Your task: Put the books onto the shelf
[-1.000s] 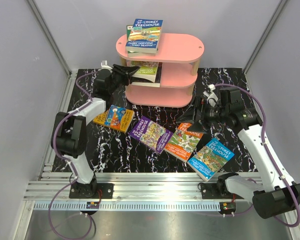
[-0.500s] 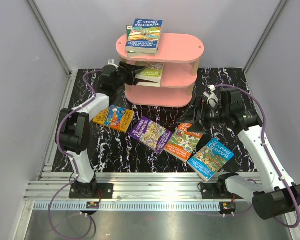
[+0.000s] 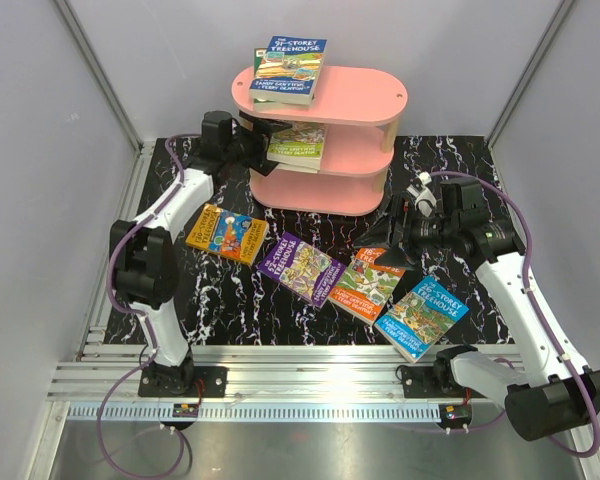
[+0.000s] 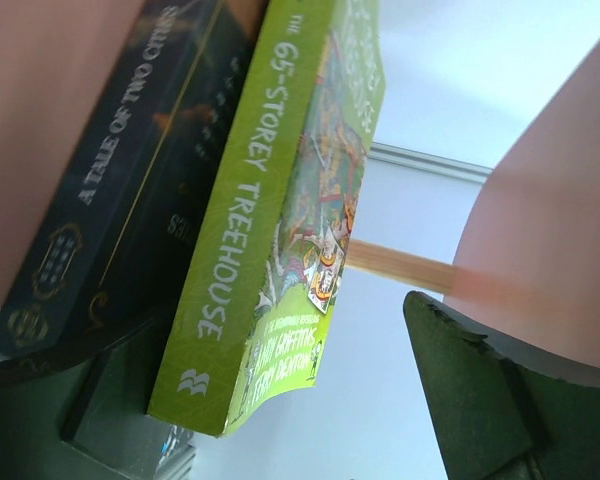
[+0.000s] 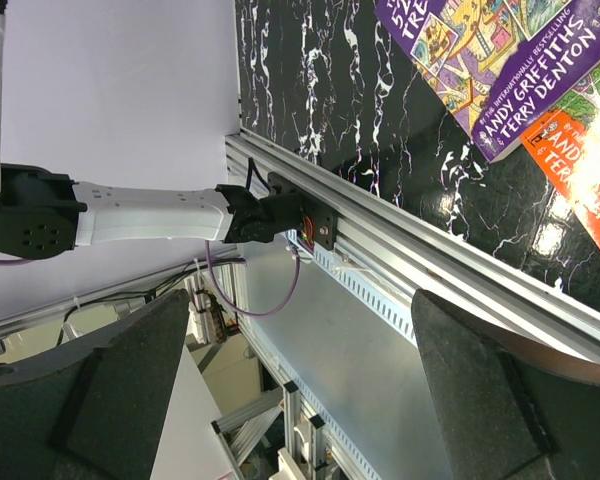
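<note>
The pink shelf [image 3: 360, 95] stands at the back of the table. A blue book [image 3: 288, 70] lies on its top board. On the middle tier a green book [image 3: 298, 147] rests on a dark book [image 4: 120, 190]. My left gripper [image 3: 261, 136] is open at that tier's left end. The green book's [image 4: 270, 230] corner lies between its jaws, and the right finger [image 4: 480, 390] stands apart from it. On the table lie an orange-and-blue book [image 3: 227, 233], a purple book [image 3: 302, 268], an orange-green book [image 3: 366, 283] and a blue book [image 3: 421, 318]. My right gripper [image 3: 388, 238] hangs open above the orange-green book, holding nothing.
Grey walls close in the black marbled table [image 3: 210, 290] on three sides. An aluminium rail [image 3: 310, 375] carrying both arm bases runs along the near edge. In the right wrist view the purple book [image 5: 500, 60] and the rail [image 5: 410, 260] show beyond the open fingers.
My left gripper carried the green book into the shelf's middle tier, then opened and let it go. The right arm has not moved.
</note>
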